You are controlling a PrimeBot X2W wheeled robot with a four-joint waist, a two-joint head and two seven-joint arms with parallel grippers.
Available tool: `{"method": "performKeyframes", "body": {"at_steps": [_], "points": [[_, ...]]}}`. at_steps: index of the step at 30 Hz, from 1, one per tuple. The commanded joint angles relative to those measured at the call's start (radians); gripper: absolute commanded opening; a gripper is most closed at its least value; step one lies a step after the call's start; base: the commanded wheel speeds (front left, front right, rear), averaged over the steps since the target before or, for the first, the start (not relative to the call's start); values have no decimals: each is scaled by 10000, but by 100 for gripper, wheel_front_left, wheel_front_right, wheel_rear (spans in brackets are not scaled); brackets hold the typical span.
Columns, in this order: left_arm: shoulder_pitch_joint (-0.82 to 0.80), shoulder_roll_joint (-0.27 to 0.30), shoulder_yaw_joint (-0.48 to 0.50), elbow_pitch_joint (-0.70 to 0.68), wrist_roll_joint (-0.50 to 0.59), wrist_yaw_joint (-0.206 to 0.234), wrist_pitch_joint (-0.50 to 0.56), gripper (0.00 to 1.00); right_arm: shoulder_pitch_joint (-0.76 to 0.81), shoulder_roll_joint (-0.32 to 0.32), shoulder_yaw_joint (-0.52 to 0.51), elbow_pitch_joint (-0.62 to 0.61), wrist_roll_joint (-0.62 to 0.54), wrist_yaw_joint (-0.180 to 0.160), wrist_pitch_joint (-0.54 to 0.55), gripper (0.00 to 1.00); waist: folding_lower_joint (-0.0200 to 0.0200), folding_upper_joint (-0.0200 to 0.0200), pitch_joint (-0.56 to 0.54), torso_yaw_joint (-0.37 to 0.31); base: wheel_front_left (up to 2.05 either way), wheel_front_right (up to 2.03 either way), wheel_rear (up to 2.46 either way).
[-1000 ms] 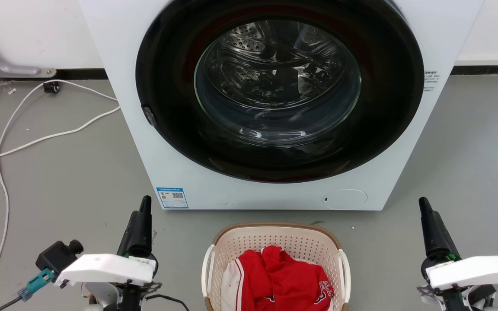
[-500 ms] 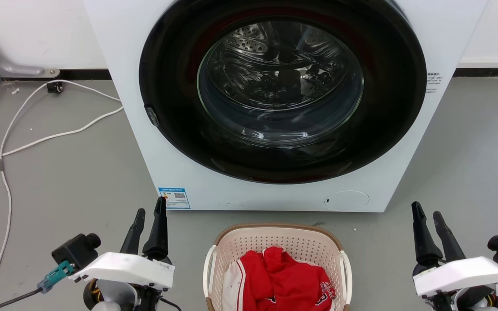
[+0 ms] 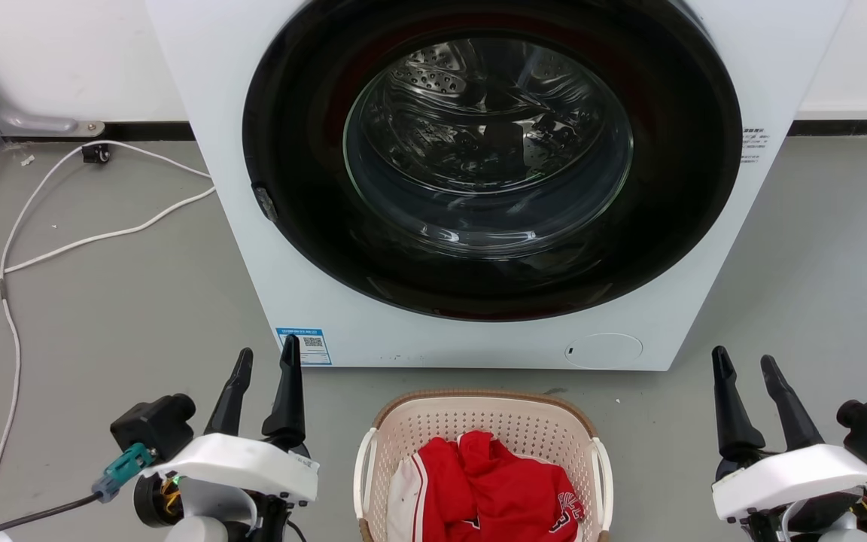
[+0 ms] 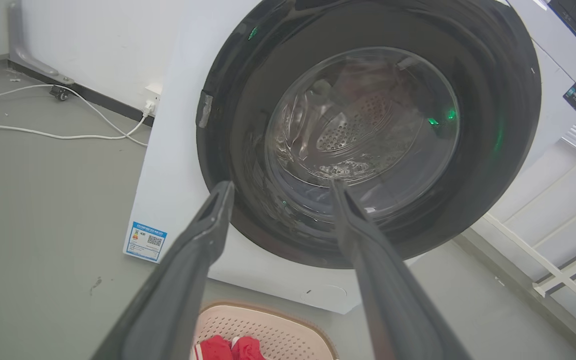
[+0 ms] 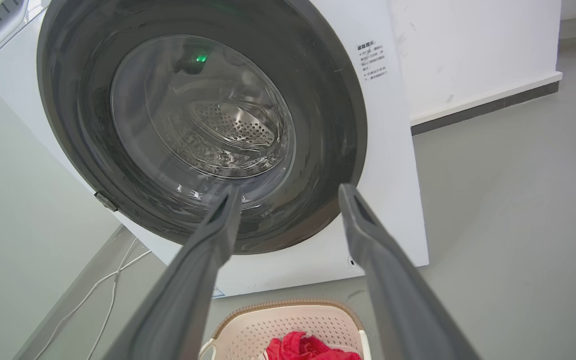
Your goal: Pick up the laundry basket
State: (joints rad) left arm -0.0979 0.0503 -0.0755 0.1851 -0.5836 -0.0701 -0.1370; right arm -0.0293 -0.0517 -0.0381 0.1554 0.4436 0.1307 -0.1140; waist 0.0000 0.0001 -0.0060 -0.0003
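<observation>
The laundry basket (image 3: pixel 479 418) sat on the grey floor (image 3: pixel 125 301) just on the near side of the washing machine (image 3: pixel 479 342), with red clothing (image 3: pixel 501 482) heaped inside; the left gripper (image 3: pixel 268 348) hovered to its left, fingers spread, holding nothing; the right gripper (image 3: pixel 743 357) hovered farther off to its right, likewise spread and empty; neither touched it.

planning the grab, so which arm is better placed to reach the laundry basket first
Left, narrowly: the left hand is open and sits nearer the left handle of the laundry basket than the right hand, also open, sits to the right handle. With two handles, both arms are probably needed.
</observation>
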Motion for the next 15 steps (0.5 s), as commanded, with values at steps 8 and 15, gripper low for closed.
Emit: {"method": "performKeyframes", "body": {"at_steps": [8, 15], "points": [[-255, 19, -124, -74, 1193, 152, -304, 100, 98, 0, -12, -335, -1224, -1, -85, 100, 0, -1, -6, -10, 0, 0, 0], [-282, 16, -135, -9, 1792, 220, -450, 100, 151, 3, -22, -430, -1822, 0, -163, 100, 0, -1, -9, -29, 0, 0, 0]]}}
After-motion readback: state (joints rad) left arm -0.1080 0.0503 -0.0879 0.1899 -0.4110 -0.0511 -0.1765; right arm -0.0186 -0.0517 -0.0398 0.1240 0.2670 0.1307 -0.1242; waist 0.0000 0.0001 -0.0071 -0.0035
